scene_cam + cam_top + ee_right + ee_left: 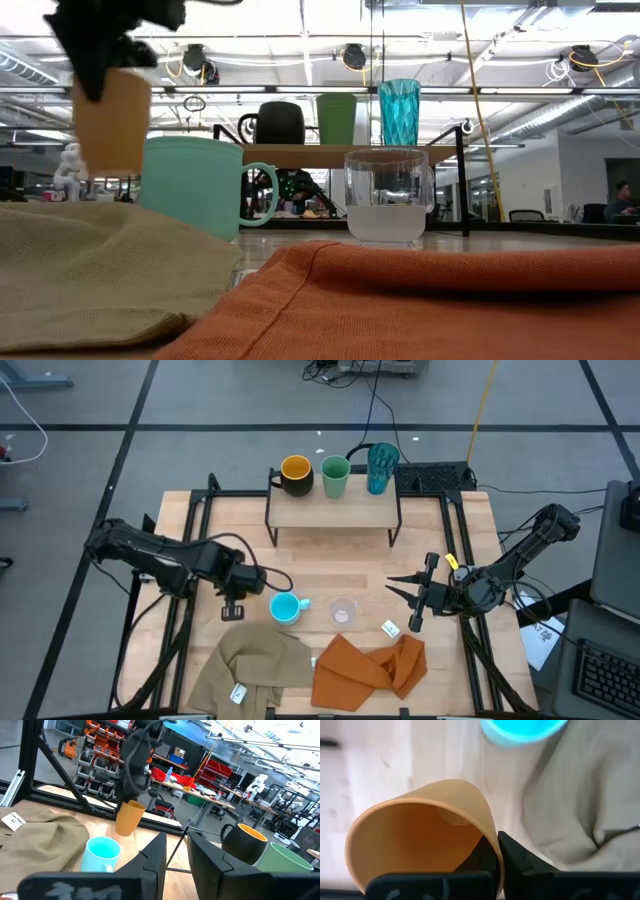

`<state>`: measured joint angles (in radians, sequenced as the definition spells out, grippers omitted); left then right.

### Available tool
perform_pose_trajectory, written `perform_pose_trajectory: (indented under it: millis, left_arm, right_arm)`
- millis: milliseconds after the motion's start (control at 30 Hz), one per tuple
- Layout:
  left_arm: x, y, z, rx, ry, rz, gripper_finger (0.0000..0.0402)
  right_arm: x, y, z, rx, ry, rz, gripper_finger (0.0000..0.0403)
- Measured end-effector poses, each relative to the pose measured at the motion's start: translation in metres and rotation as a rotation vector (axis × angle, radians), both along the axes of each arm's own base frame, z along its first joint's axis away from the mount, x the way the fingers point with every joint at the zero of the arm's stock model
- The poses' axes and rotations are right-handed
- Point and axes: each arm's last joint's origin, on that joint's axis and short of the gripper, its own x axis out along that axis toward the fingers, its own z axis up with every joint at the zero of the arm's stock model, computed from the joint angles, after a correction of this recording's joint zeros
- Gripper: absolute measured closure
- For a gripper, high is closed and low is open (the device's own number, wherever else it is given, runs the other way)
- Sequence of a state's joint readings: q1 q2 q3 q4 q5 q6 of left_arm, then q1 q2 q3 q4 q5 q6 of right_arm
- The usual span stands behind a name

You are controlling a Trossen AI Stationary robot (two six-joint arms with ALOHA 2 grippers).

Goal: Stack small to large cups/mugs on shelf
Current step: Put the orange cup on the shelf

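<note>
In the high view the left pincer (233,605) is hiding the small orange cup. In the left wrist view the frame edge is cutting off the light blue mug (522,730). In the low view the orange cloth (420,300) is blocking the worktop.

The left tool (233,603) holds the small orange cup (110,120) above the counter (330,575), just beside the light blue mug (286,608).

Black mug (296,475), green cup (335,476), teal tumbler (381,467) upright on shelf (330,511); orange cup (110,120) lifted.
</note>
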<state>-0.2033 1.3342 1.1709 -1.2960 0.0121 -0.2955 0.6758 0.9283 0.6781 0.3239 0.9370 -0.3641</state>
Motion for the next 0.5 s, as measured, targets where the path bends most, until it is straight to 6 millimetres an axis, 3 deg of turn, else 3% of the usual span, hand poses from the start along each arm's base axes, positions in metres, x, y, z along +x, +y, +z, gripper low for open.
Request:
perform_pose_trajectory:
  millis: [267, 500]
  left_arm:
    - [0.012, 0.016, 0.034, 0.068, -0.119, -0.040, 0.0401]
    - [0.051, 0.033, 0.058, 0.127, -0.151, -0.115, 0.0401]
  right_arm:
    - [0.000, 0.000, 0.000, -0.022, 0.006, 0.000, 0.0332]
    - [0.000, 0.000, 0.000, -0.028, 0.011, -0.005, 0.0332]
